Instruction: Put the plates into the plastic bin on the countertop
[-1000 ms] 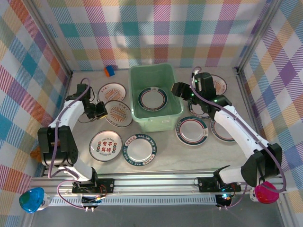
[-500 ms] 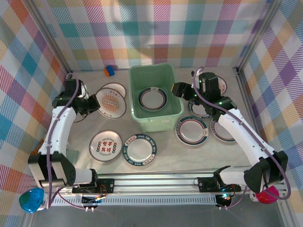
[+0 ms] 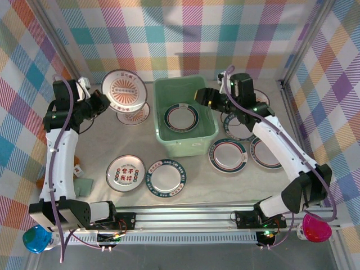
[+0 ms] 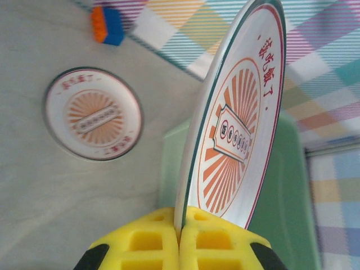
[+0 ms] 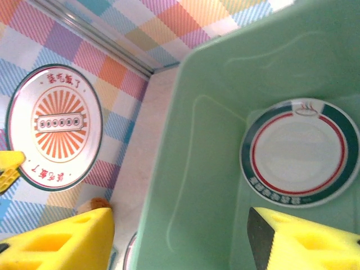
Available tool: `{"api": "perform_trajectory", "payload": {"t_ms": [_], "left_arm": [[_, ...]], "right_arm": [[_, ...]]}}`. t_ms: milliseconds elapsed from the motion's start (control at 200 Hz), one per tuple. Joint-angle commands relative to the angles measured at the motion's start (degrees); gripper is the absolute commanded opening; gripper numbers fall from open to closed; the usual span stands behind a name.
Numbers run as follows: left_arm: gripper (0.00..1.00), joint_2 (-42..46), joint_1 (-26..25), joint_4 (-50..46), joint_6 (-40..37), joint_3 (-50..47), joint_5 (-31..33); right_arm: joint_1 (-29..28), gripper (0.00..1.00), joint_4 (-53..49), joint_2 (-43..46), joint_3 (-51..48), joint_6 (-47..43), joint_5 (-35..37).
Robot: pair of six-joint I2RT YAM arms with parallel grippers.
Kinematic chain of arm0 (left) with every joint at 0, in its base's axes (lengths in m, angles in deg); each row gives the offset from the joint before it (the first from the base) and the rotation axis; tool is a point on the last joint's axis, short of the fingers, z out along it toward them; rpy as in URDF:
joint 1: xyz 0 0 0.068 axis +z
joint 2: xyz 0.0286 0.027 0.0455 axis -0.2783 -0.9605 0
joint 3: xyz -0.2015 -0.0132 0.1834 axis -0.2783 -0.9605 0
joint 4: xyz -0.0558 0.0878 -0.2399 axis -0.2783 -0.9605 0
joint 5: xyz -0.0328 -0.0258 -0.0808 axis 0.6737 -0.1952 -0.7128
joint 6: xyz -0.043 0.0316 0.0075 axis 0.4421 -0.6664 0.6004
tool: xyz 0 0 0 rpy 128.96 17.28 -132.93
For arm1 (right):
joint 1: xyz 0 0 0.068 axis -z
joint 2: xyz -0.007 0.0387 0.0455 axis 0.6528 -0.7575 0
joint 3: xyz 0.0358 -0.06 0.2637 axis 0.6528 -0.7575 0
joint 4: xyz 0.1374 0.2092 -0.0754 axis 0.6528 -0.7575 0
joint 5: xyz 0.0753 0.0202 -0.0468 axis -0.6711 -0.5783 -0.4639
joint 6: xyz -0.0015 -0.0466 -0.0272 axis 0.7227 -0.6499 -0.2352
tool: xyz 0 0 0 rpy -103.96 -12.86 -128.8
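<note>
My left gripper (image 3: 94,104) (image 4: 183,225) is shut on the rim of a white plate with an orange sunburst (image 3: 124,90) (image 4: 236,118), held on edge above the countertop (image 3: 95,146), left of the plastic bin (image 3: 185,140) (image 4: 292,185). A matching plate (image 3: 135,116) (image 4: 93,113) lies flat below it. My right gripper (image 3: 201,95) (image 5: 180,242) hangs open over the bin's right back part, nothing between its fingers (image 5: 62,239). One teal-rimmed plate (image 3: 181,118) (image 5: 300,154) lies inside the bin. The lifted plate (image 5: 54,134) also shows in the right wrist view.
Two plates (image 3: 125,173) (image 3: 167,177) lie in front of the bin, and several more (image 3: 228,156) (image 3: 264,153) (image 3: 239,126) sit to its right under the right arm. An orange and blue block (image 4: 107,25) rests by the back wall. A green item (image 3: 84,184) lies at the left.
The left arm has lifted the sunburst plate off the countertop, swung it up and back, and tipped it on edge. The right gripper has shifted left over the bin.
</note>
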Motion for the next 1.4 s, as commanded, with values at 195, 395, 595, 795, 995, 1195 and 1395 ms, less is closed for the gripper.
{"api": "perform_trajectory", "payload": {"t_ms": [195,395,595,795,995,1195,1395], "left_arm": [[0.00,-7.8,-8.3,11.0,6.0,6.5,-11.7],[0.00,-11.8,-13.1,15.0,7.5,7.5,-12.0],[0.00,-14.1,-15.4,18.6,9.4,7.0,-12.6],[0.00,-15.1,-17.0,18.1,9.3,7.3,-13.0],[0.00,-14.6,-18.0,16.5,8.3,7.4,-11.4],[0.00,-14.6,-18.9,14.7,7.7,7.7,-11.3],[0.00,-14.4,-19.8,13.5,7.3,7.8,-10.6]], "right_arm": [[-2.6,0.59,12.0,-5.1,3.4,8.9,-2.2],[-4.9,0.55,12.5,-7.9,3.8,10.4,0.8],[-4.9,0.51,15.7,-7.2,0.0,12.9,4.7],[-5.0,0.48,16.8,-7.6,-0.9,13.9,6.1],[-5.0,0.38,21.8,-7.9,-3.3,17.5,6.1],[-5.0,0.29,23.3,-7.7,-4.6,18.7,6.3],[-5.0,0.23,26.4,-7.4,-6.9,20.9,6.8]]}}
